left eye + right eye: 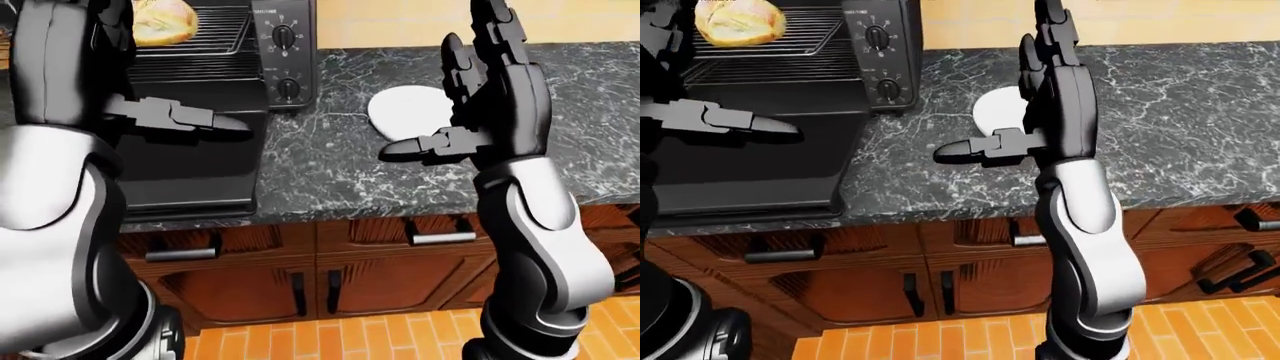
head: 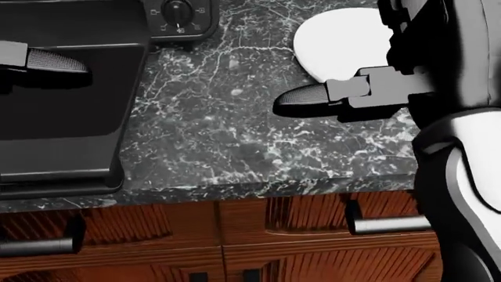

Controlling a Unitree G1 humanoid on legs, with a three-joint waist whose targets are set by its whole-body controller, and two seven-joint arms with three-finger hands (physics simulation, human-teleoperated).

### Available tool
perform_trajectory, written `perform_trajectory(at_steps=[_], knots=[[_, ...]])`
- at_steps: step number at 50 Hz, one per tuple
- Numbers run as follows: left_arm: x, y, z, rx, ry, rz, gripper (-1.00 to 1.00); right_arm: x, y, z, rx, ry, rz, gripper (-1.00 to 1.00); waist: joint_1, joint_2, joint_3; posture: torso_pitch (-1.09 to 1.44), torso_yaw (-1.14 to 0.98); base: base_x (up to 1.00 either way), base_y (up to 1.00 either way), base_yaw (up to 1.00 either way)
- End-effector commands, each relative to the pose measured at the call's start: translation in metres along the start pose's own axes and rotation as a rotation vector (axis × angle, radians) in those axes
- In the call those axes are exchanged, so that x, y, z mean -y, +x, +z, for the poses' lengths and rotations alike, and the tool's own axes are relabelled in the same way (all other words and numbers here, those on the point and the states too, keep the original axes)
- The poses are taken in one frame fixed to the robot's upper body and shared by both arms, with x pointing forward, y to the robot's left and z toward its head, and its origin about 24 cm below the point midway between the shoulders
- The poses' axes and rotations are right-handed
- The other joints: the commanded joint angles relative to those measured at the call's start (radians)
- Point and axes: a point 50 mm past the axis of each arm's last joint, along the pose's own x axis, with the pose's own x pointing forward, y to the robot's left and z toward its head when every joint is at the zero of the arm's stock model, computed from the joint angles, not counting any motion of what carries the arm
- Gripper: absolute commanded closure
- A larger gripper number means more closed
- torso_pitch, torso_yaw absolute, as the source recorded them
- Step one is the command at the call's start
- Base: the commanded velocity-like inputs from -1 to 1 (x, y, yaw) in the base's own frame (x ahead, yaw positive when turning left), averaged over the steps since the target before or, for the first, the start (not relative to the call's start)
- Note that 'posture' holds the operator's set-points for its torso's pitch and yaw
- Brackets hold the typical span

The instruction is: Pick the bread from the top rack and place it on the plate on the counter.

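Sitting up on the top rack [image 1: 810, 34] of the open oven [image 1: 200, 150], the bread [image 1: 738, 21] is untouched while both the left hand [image 1: 175, 118] and right hand [image 1: 480, 97] hover empty, fingers spread, with the plate [image 1: 405, 109] on the worktop [image 1: 600, 97] beside the right hand.

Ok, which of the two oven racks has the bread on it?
The upper rack. The bread sits at its left end in the right-eye view, while the lower rack beneath it is bare.
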Motion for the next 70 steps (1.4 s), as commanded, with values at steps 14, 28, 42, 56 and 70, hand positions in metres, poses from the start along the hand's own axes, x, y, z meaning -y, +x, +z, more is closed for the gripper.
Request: perform_trajectory(at_steps=[14, 28, 42, 56, 70], knots=[[-0.0142, -0.0085, 0.0217, 0.114, 0.035, 0.070, -1.00, -0.0051, -0.0001, 0.0167, 0.101, -0.001, 0.024, -1.00, -0.004, 0.006, -0.043, 0.00, 0.00, 0.00, 0.00, 0.00], [-0.0137, -0.0070, 0.0193, 0.111, 0.036, 0.068, -1.00, -0.0054, 0.0003, 0.0188, 0.113, -0.001, 0.028, -1.00, 0.000, 0.003, -0.031, 0.00, 0.00, 0.00, 0.00, 0.00], [-0.0125, -0.0041, 0.0206, 0.112, 0.046, 0.065, -1.00, -0.0028, -0.0014, 0.0171, 0.115, 0.008, 0.021, -1.00, -0.003, -0.023, -0.032, 0.00, 0.00, 0.14, 0.00, 0.00], [-0.0132, -0.0064, 0.0197, 0.109, 0.058, 0.071, -1.00, -0.0031, -0.0020, 0.0141, 0.111, 0.010, 0.025, -1.00, -0.009, 0.073, -0.042, 0.00, 0.00, 0.15, 0.00, 0.00], [-0.0194, -0.0083, 0.0231, 0.120, 0.066, 0.097, -1.00, -0.0072, -0.0005, 0.0179, 0.135, 0.010, 0.056, -1.00, -0.002, -0.022, -0.045, 0.00, 0.00, 0.15, 0.00, 0.00]])
